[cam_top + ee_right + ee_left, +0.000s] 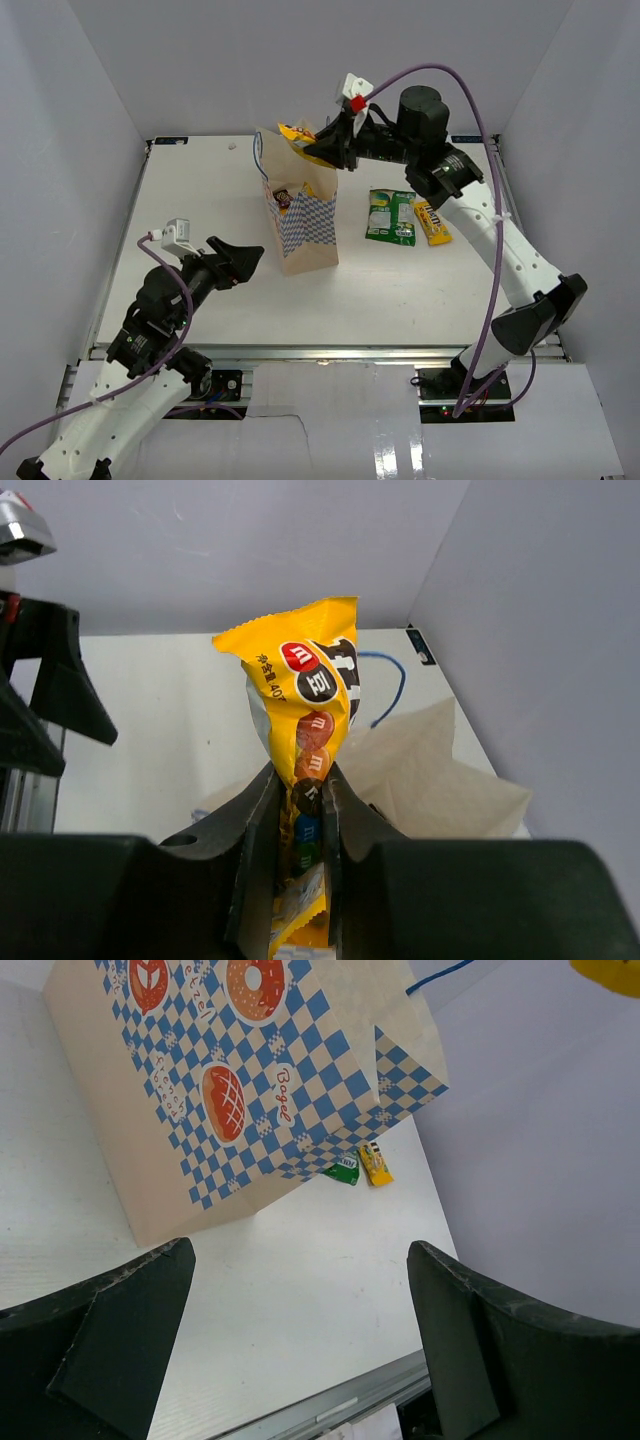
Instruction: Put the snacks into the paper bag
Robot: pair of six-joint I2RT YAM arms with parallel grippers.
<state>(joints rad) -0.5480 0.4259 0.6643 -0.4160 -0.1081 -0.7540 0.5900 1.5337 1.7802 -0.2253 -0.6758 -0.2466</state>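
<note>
The tan paper bag (pixel 305 225) with a blue-white checker pattern stands upright mid-table; it also shows in the left wrist view (pixel 230 1090). My right gripper (pixel 325 148) is shut on a yellow candy packet (pixel 305 720), holding it just above the bag's open top (pixel 430 770). The same packet (pixel 298 135) shows in the top view. A packet (pixel 284 197) lies inside the bag. A green-white pouch (pixel 390 216) and a yellow bar (pixel 432 222) lie on the table right of the bag. My left gripper (pixel 250 258) is open and empty, left of the bag's base.
White enclosure walls surround the white table (pixel 200 210). The table's metal front edge (pixel 320 352) runs along the near side. The right arm's purple cable (pixel 470 110) arcs above the right half.
</note>
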